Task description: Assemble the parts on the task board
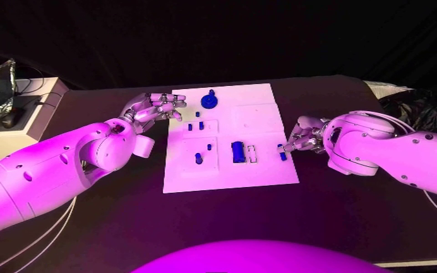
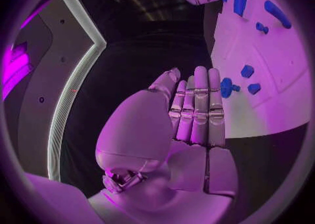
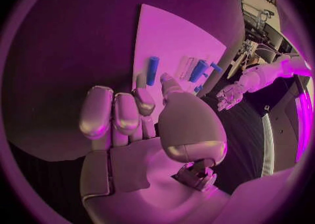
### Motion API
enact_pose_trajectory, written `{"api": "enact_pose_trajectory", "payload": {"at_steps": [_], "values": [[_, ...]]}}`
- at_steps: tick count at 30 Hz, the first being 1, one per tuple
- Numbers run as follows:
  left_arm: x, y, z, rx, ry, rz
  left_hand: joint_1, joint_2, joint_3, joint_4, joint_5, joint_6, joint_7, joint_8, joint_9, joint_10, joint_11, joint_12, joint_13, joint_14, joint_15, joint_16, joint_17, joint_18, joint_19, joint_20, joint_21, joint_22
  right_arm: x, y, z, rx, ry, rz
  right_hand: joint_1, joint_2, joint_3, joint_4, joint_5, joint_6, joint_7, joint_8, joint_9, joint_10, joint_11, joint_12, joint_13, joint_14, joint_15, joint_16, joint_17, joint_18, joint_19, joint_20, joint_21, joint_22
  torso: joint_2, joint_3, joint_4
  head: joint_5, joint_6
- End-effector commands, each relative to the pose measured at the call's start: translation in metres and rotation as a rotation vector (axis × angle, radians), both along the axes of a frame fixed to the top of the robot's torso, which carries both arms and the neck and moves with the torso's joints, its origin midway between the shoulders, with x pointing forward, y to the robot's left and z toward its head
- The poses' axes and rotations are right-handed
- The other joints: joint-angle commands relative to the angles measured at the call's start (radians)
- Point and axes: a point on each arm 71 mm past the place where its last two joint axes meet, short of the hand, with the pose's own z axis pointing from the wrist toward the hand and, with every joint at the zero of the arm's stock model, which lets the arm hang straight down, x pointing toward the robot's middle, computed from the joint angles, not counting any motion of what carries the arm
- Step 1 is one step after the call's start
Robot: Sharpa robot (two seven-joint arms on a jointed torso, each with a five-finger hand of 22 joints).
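The white task board (image 1: 259,118) lies mid-table with several blue parts on it: a round wheel (image 1: 209,101), small pegs (image 1: 197,157) and a blue block (image 1: 237,151). My left hand (image 1: 156,107) hovers at the board's far left edge, its fingers (image 2: 197,108) straight, side by side and holding nothing; the wheel (image 2: 227,87) lies just beyond them. My right hand (image 1: 305,137) is at the board's right edge. A blue peg (image 1: 282,152) (image 3: 152,70) lies there with its near end between the thumb and a fingertip (image 3: 140,81); whether they grip it is unclear.
An empty rectangular slot is beside the blue block. A grey box (image 1: 36,105) with cables stands at the table's far left. Dark table top (image 1: 346,203) surrounds the board on all sides.
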Motion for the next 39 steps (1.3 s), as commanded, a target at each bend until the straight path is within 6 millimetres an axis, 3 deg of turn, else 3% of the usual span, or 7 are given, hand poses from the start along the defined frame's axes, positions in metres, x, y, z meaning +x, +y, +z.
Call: {"api": "enact_pose_trajectory", "payload": {"at_steps": [1,20,24,26,28,34,39], "values": [[-0.001,-0.001,0.001,-0.015,-0.006,-0.005,-0.008,0.000,0.004,0.001,-0.002,0.002,-0.002,0.003,0.001,-0.004,-0.002,0.002,-0.001,-0.001,0.003,0.001,0.000,-0.004,0.007,-0.003,-0.006,0.001,-0.001,0.002,-0.003,-0.026,0.011,0.009,-0.002,-0.010,0.001,0.009,-0.005,0.000,-0.004,0.002,0.002,0.003,-0.002,-0.002,0.026,0.004,-0.004,0.004,0.001,0.010,0.054,-0.002,0.005,0.145,0.000,0.0005,-0.0004,0.001,-0.002],[-0.001,0.000,0.001,-0.013,-0.005,-0.004,-0.008,0.000,0.004,0.001,-0.002,0.002,-0.002,0.003,0.001,-0.004,-0.002,0.002,-0.001,-0.001,0.003,0.001,0.000,-0.004,0.007,-0.003,-0.006,0.001,-0.002,0.011,-0.018,-0.081,0.051,0.052,0.011,0.014,-0.012,-0.032,0.039,-0.002,-0.007,0.007,0.048,0.001,-0.005,-0.004,0.027,0.004,-0.006,0.001,0.001,0.009,0.052,-0.004,0.002,0.144,0.000,0.0009,-0.0002,0.003,-0.010],[-0.001,0.000,0.001,-0.012,-0.004,-0.004,-0.008,0.000,0.005,0.000,-0.001,0.000,-0.002,0.003,0.001,-0.004,-0.002,0.002,-0.001,-0.001,0.003,0.001,0.000,-0.004,0.008,-0.003,-0.008,0.002,-0.002,0.014,-0.021,-0.095,0.050,0.064,0.048,0.026,0.001,-0.071,0.045,-0.004,-0.008,0.006,0.051,-0.001,-0.005,-0.005,0.026,0.003,-0.007,0.001,0.001,0.009,0.052,-0.005,0.002,0.144,0.000,0.0005,-0.0002,0.003,-0.011],[-0.001,0.000,0.001,-0.012,-0.004,-0.004,-0.008,0.000,0.005,0.000,-0.001,0.000,-0.002,0.003,0.001,-0.004,-0.002,0.002,-0.001,-0.001,0.003,0.001,0.000,-0.004,0.008,-0.003,-0.008,0.002,-0.002,0.015,-0.023,-0.101,0.055,0.071,0.074,0.037,0.030,-0.096,0.043,-0.006,-0.010,0.004,0.050,-0.002,-0.007,-0.005,0.026,0.003,-0.008,0.002,0.003,0.008,0.052,-0.005,0.004,0.145,0.000,0.0007,0.0002,0.003,-0.012],[-0.001,0.000,0.001,-0.012,-0.004,-0.003,-0.008,0.000,0.005,0.000,-0.001,0.000,-0.002,0.003,0.001,-0.004,-0.002,0.002,-0.001,-0.001,0.003,0.001,0.000,-0.004,0.008,-0.003,-0.008,0.002,-0.003,0.016,-0.025,-0.104,0.062,0.077,0.094,0.042,0.062,-0.123,0.089,-0.009,-0.012,0.002,0.047,-0.004,-0.009,-0.007,0.026,0.003,-0.010,0.003,0.005,0.007,0.052,-0.006,0.005,0.145,0.000,0.0011,0.0003,0.003,-0.013],[-0.001,0.000,0.001,-0.011,-0.004,-0.002,-0.008,0.000,0.005,0.000,-0.001,0.000,-0.002,0.003,0.001,-0.004,-0.002,0.002,-0.001,-0.001,0.003,0.001,0.000,-0.004,0.008,-0.003,-0.008,0.002,-0.005,0.019,-0.028,-0.106,0.082,0.096,0.088,0.033,0.220,-0.210,0.135,-0.019,-0.014,0.003,0.037,-0.009,-0.012,-0.009,0.025,0.003,-0.011,0.002,0.009,0.005,0.051,-0.009,0.007,0.145,0.000,0.0006,-0.0008,0.004,-0.015],[-0.001,0.001,0.001,-0.010,-0.003,0.000,-0.007,0.000,0.006,0.000,-0.001,-0.003,0.000,0.002,0.001,-0.005,-0.002,0.002,-0.001,-0.001,0.003,0.001,0.000,-0.004,0.009,-0.003,-0.008,0.004,-0.006,0.020,-0.029,-0.097,0.094,0.103,0.086,0.050,0.420,-0.292,0.187,-0.042,0.012,0.008,0.061,-0.016,-0.001,-0.020,0.019,0.002,-0.006,0.002,0.014,0.005,0.049,-0.007,0.013,0.147,0.000,0.0011,-0.0007,0.004,-0.015]]}}
